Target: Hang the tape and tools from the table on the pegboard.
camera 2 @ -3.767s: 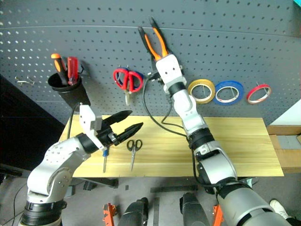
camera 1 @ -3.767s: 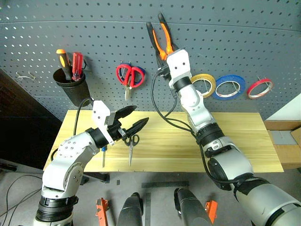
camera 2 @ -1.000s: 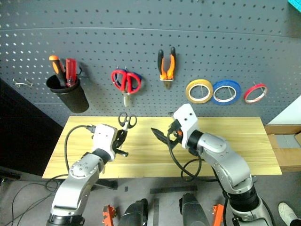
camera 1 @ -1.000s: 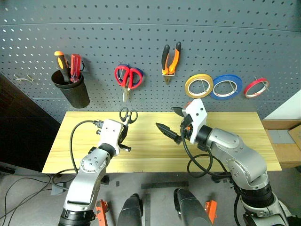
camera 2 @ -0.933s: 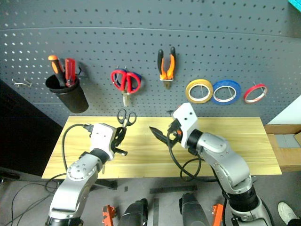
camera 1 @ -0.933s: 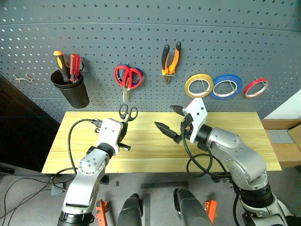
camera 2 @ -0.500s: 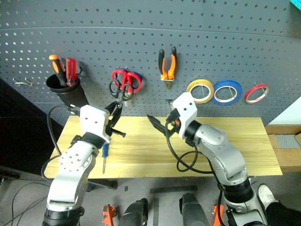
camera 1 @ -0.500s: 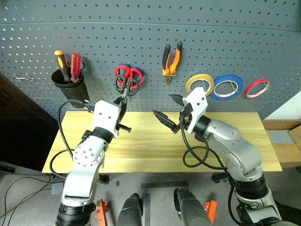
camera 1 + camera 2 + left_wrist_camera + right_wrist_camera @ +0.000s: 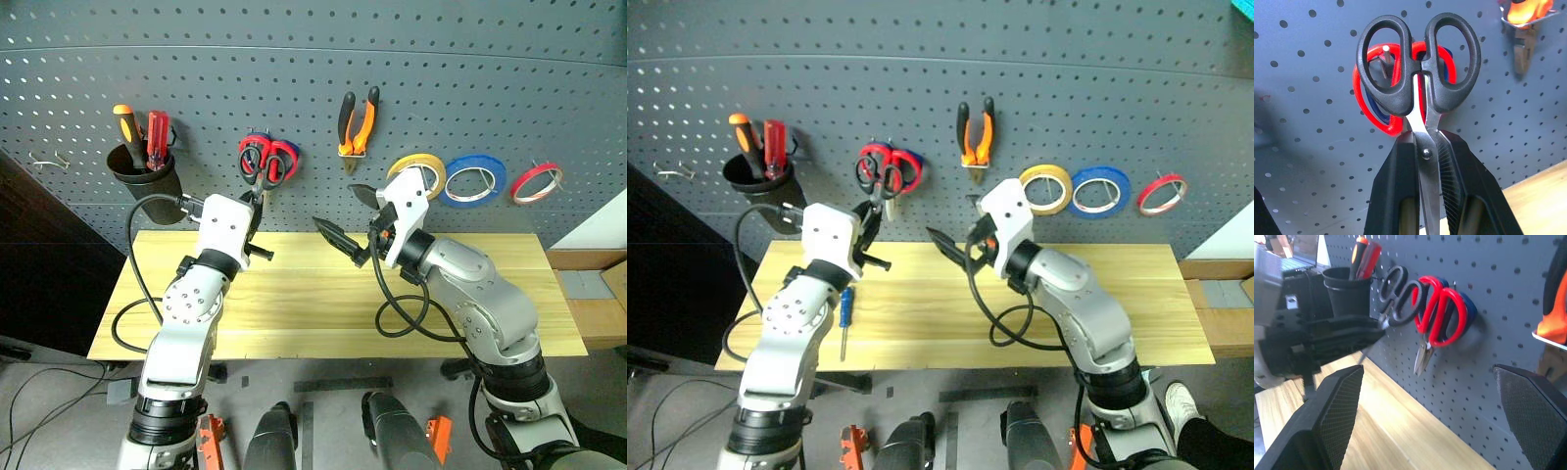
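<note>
Black-handled scissors overlap red-handled scissors at pegboard.

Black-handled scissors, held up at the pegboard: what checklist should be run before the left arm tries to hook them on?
1. Grip: left end effector shut on the blades of the black-handled scissors, handles up: ok.
2. Target: the peg shows through a handle loop but already carries the red-handled scissors; room left: cannot tell.
3. Loop over the peg: not ok, not yet hooked.
4. Right end effector open, empty, apart from the scissors: ok.
5. Pliers and yellowish tape hung on the pegboard: ok.
6. Blue-handled screwdriver lies on the table: not ok.
</note>
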Motion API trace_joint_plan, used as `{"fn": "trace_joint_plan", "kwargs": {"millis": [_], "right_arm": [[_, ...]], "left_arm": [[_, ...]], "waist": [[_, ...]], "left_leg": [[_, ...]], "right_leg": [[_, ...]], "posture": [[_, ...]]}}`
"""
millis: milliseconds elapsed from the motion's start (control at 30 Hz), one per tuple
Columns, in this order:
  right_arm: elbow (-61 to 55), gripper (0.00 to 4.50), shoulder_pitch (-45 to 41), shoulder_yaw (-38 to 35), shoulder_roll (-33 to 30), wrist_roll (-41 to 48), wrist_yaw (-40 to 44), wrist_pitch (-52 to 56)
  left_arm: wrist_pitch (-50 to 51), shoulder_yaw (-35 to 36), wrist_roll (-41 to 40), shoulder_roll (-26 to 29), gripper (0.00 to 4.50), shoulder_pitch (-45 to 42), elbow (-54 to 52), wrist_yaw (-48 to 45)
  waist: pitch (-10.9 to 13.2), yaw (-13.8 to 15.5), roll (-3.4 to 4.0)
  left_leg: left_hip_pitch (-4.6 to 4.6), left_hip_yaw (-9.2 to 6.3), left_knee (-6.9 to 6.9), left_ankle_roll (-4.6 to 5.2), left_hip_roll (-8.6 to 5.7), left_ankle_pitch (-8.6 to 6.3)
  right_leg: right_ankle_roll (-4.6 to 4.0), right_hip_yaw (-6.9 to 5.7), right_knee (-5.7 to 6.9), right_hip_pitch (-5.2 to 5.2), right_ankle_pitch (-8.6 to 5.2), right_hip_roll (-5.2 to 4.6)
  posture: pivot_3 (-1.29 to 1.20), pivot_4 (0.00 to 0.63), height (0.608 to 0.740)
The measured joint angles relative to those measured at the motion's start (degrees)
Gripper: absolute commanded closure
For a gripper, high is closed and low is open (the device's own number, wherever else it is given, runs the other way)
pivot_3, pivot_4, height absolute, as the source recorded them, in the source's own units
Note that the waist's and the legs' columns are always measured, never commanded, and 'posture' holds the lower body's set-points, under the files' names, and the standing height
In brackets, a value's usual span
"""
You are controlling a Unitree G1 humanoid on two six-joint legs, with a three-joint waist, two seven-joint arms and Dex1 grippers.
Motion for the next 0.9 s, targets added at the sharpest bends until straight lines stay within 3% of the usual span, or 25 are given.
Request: {"fn": "trace_joint_plan", "kwargs": {"millis": [100, 133, 400, 500, 733, 900], "right_arm": [[0.1, 0.00, 0.0, 0.0, 0.1, 0.0, 0.0, 0.0], [0.1, 0.00, 0.0, 0.0, 0.1, 0.0, 0.0, 0.0], [-0.1, 0.00, 1.7, 0.2, -0.3, 0.0, -0.1, 0.6], [-1.3, 0.00, 4.3, 1.1, -1.2, -0.3, -1.1, 4.0], [-5.5, 0.00, 5.9, 3.0, -0.1, 2.3, -2.9, 15.9], [-6.7, 0.00, 6.4, 5.1, -0.4, 4.2, -3.4, 24.9]], "left_arm": [[0.1, 0.0, -0.4, -0.5, 4.21, -0.7, 1.9, -0.1], [0.2, 0.0, -0.6, -0.7, 3.47, -0.8, 2.1, -0.1], [4.6, 0.3, -2.2, -1.5, 1.26, 2.3, 1.2, -0.5], [14.3, 4.6, -5.2, -2.7, 0.44, 7.0, -0.3, 0.3], [28.6, 11.2, -7.5, 0.9, 0.44, 12.3, -0.6, 0.0], [36.7, 17.5, -9.7, 0.5, 0.44, 8.4, 5.3, 1.9]], "waist": [[0.0, 0.0, 0.00], [0.0, 0.0, 0.00], [0.0, -0.2, 0.00], [0.0, -0.5, 0.01], [0.2, -0.6, 0.03], [0.2, -0.3, 0.00]], "left_leg": [[0.00, 0.00, 0.00, 0.00, 0.00, 0.00], [0.00, 0.00, 0.00, 0.00, 0.00, 0.00], [0.02, 0.00, -0.01, 0.00, 0.02, 0.00], [0.02, 0.01, -0.01, 0.01, 0.08, -0.01], [0.14, -0.03, 0.07, 0.00, 0.48, 0.00], [0.15, 0.01, 0.10, 0.00, 0.48, 0.00]], "right_leg": [[-0.04, 0.00, 0.01, 0.00, 0.02, 0.00], [-0.04, 0.00, 0.01, 0.00, 0.02, 0.00], [-0.05, 0.01, 0.04, 0.00, 0.03, 0.00], [-0.01, 0.00, 0.04, 0.00, 0.00, 0.05], [-0.15, 0.00, 0.16, -0.02, 0.03, 0.50], [-0.14, 0.02, 0.11, 0.01, 0.04, 0.50]], "posture": [[-0.14, 0.255, 0.740], [-0.14, 0.255, 0.740], [-0.13, 0.269, 0.740], [-0.13, 0.273, 0.740], [-0.10, 0.296, 0.740], [-0.10, 0.302, 0.740]]}}
